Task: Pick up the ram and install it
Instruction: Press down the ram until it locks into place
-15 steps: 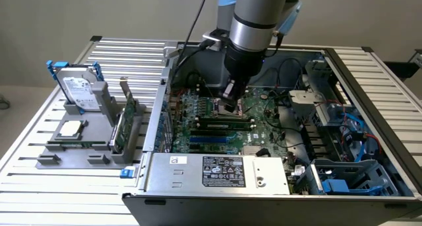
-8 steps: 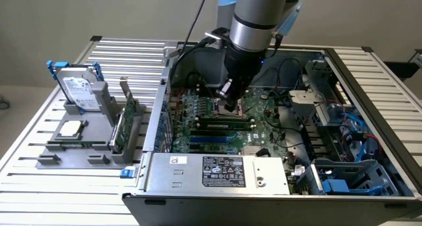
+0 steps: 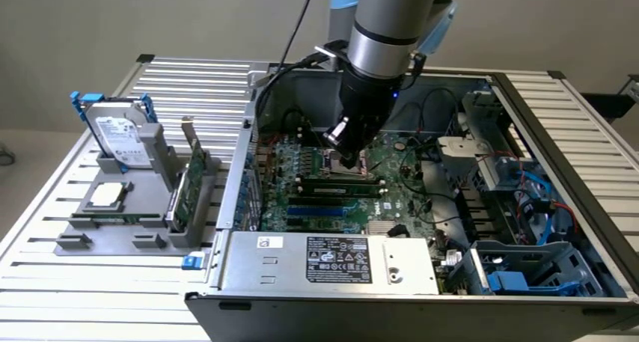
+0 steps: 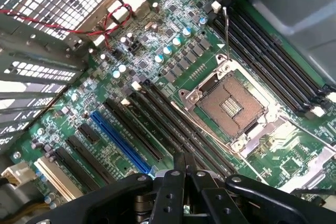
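Inside the open computer case [image 3: 559,132], my arm reaches down over the green motherboard [image 4: 173,51]. The gripper [image 3: 345,153] is shut, its fingertips pressed together with nothing between them. It hovers over the black memory slots [image 4: 173,129] beside the empty processor socket [image 4: 233,106]. In the exterior view the ram [image 3: 340,182], a long thin green stick with dark chips, stands on edge in one of those slots just in front of the gripper. The gripper [image 4: 185,167] points at the slot rows in the wrist view. I cannot tell whether the tips touch the stick.
A grey stand [image 3: 75,241] on the slatted table at the exterior view's left holds a hard drive [image 3: 120,136], a green expansion card [image 3: 194,181] and a square silver chip [image 3: 108,196]. The power supply [image 3: 330,260] fills the case's near side. Drive bays and blue cables [image 3: 539,192] crowd the exterior view's right.
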{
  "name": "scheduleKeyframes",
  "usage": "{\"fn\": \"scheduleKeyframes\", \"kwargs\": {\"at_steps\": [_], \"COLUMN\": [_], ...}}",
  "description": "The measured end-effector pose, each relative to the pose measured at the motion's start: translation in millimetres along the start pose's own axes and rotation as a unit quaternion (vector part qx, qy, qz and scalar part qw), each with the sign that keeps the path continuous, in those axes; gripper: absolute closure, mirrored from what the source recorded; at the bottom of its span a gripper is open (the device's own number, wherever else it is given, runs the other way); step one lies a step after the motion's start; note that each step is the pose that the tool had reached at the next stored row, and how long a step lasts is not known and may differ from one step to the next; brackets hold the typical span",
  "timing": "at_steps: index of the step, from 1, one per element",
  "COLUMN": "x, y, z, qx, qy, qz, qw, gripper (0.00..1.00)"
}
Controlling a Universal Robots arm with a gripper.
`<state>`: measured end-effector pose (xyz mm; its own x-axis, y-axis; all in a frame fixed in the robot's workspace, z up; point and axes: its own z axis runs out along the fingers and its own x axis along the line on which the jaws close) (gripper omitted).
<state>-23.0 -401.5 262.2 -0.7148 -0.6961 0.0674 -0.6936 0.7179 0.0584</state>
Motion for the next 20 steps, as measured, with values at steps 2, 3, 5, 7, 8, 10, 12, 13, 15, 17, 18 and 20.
{"fn": "scheduleKeyframes", "kwargs": {"at_steps": [2, 3, 5, 7, 8, 10, 12, 13, 15, 17, 18, 20], "x": [0.0, 0.1, 0.0, 0.0, 0.0, 0.0, 0.0, -0.1, -0.1, -0.2, -0.2, -0.3], "y": [-0.1, -0.1, -0.1, -0.1, -0.1, -0.1, -0.1, -0.1, -0.2, -0.2, -0.2, -0.3], "z": [0.0, 0.0, 0.1, 0.4, 0.7, 1.1, 1.7, 2.0, 2.6, 3.3, 3.7, 4.5], "qx": [0.0012, 0.0027, 0.01, 0.0185, 0.0207, 0.0214, 0.0201, 0.0193, 0.0178, 0.0164, 0.0158, 0.0146], "qy": [0.0007, 0.0016, 0.0057, 0.0096, 0.0101, 0.0102, 0.0097, 0.0093, 0.0087, 0.0081, 0.0078, 0.0072], "qz": [0.011, 0.017, 0.025, 0.033, 0.038, 0.051, 0.069, 0.078, 0.096, 0.113, 0.121, 0.136], "qw": [0.9999, 0.9999, 0.9996, 0.9992, 0.999, 0.9984, 0.9974, 0.9967, 0.9952, 0.9934, 0.9925, 0.9906], "gripper": [0.89, 0.89, 0.89, 0.89, 0.89, 0.89, 0.89, 0.89, 0.89, 0.89, 0.89, 0.89]}}
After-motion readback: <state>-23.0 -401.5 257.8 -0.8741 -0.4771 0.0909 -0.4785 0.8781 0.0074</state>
